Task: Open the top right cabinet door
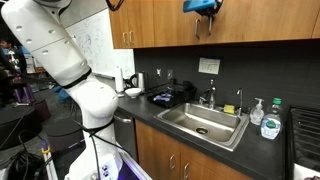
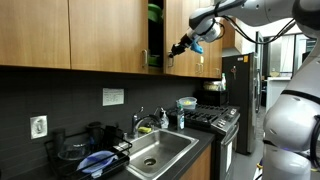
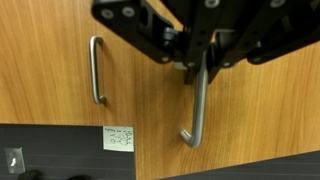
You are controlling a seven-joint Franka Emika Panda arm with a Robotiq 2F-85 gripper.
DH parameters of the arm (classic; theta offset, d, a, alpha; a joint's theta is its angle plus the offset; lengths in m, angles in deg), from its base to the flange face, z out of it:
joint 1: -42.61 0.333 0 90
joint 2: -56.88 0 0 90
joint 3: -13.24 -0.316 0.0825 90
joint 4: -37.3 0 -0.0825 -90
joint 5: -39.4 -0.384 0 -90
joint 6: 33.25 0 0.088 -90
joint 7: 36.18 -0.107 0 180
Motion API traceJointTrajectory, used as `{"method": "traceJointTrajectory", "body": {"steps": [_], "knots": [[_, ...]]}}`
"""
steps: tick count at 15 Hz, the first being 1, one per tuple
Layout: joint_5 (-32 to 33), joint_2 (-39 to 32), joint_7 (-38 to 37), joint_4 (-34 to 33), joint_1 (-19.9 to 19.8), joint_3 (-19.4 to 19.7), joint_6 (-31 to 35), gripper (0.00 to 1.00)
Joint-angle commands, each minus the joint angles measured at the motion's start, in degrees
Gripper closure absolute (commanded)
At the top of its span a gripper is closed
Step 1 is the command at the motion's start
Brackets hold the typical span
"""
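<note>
The wooden top right cabinet door [image 3: 260, 110] fills the wrist view, with its metal bar handle [image 3: 198, 110] hanging down from my gripper [image 3: 200, 68]. The black fingers come in from the top and sit shut on either side of the handle's upper end. In an exterior view the gripper [image 2: 184, 46] holds the handle of the door [image 2: 195, 60], which stands slightly ajar; a dark gap [image 2: 153, 35] shows green items inside. In an exterior view the gripper [image 1: 203, 7] is up at the cabinet row, partly cut off by the frame.
The neighbouring door has its own handle [image 3: 97, 70]. Below the cabinets are a dark backsplash with a label [image 3: 118, 138], a steel sink [image 1: 205, 122] with a faucet, a dish rack [image 2: 92, 155], soap bottles [image 1: 270, 122] and a stove [image 2: 212, 115].
</note>
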Motion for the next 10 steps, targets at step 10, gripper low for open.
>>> {"method": "traceJointTrajectory", "body": {"steps": [10], "knots": [[2.2,12.1,3.8,13.0,0.0,5.8,-2.6,0.97]]}}
